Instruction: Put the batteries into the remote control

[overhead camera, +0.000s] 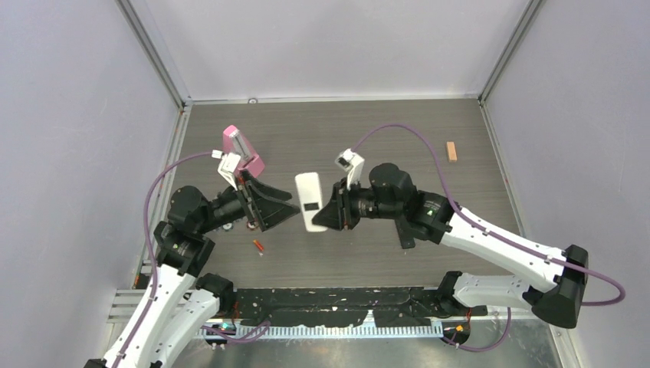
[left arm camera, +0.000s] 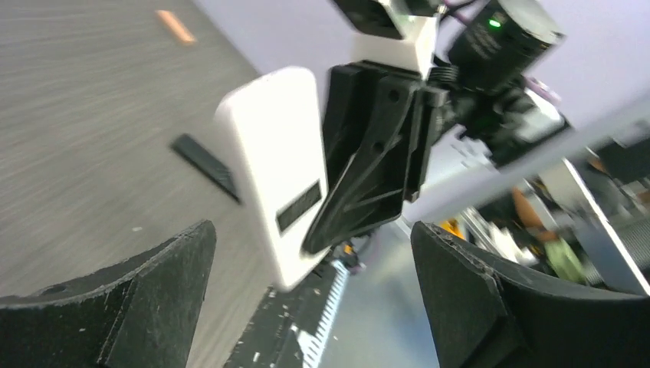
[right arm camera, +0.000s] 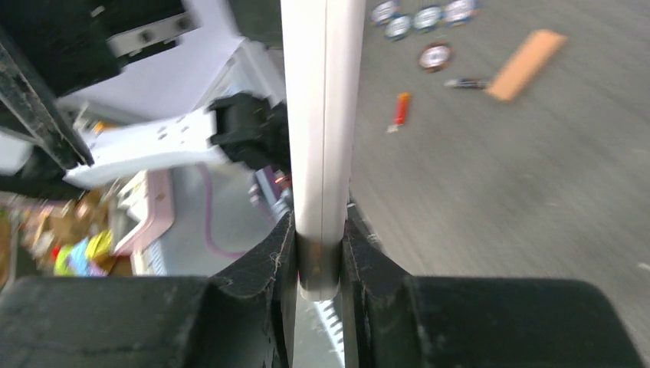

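In the middle of the frame the right gripper [overhead camera: 320, 217] pinches the white remote control [overhead camera: 309, 201] tight. The left gripper [overhead camera: 290, 207] beside it is wide open, holding nothing. A battery [overhead camera: 259, 245] lies on the table, lower left. Next, I think, the left one must pick it up.

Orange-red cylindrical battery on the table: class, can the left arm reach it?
Probably yes: the left end effector stands open and empty, and the orange-red cylindrical battery lies uncovered nearby.

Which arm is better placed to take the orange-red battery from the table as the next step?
Left. The left gripper is open and empty, and the battery lies on the table near it. The right gripper is shut on the white remote, so it is probably occupied.
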Robot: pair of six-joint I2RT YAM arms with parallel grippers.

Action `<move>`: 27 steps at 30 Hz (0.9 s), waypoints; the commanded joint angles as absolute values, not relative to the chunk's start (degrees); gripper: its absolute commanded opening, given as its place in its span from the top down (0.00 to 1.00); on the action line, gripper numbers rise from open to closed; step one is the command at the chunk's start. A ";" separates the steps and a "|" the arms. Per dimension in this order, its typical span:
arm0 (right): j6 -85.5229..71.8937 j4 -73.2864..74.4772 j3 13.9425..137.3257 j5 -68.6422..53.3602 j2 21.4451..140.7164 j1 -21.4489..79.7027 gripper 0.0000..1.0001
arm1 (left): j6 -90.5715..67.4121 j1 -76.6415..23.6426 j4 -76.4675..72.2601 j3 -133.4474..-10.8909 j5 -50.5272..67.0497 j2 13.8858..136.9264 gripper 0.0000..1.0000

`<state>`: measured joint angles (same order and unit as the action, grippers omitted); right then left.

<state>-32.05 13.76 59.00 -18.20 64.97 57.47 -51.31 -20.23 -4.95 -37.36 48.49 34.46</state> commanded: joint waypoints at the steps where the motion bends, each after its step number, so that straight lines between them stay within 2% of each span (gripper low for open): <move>1: -32.27 22.18 59.27 -6.64 61.39 50.76 0.95 | -37.03 -20.04 20.77 -43.12 28.96 33.00 0.00; 3: -30.61 26.88 59.95 -2.63 62.14 46.45 0.95 | -36.00 -20.04 25.26 -43.83 25.10 33.29 0.00; 9: -22.19 39.95 67.19 26.74 75.02 38.57 0.95 | -36.42 -20.04 26.94 -42.74 26.98 31.46 0.00; 13: -18.47 42.13 71.10 34.97 86.93 33.44 0.95 | -37.52 -20.00 28.71 -42.05 27.26 28.23 0.00; 17: -15.16 42.57 74.61 39.90 97.16 29.97 0.95 | -38.33 -20.04 29.75 -40.97 27.43 24.89 0.00; 21: -14.09 44.01 78.12 44.65 104.77 26.55 0.95 | -39.56 -20.04 27.96 -39.59 32.40 22.87 0.00; 27: -10.76 44.28 82.57 44.48 112.72 23.17 0.95 | -39.12 -20.04 27.80 -39.03 33.71 21.05 0.00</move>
<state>-14.11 43.92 77.71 40.14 110.67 24.53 -38.98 -20.23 29.08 -39.00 31.38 22.06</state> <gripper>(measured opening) 0.262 0.994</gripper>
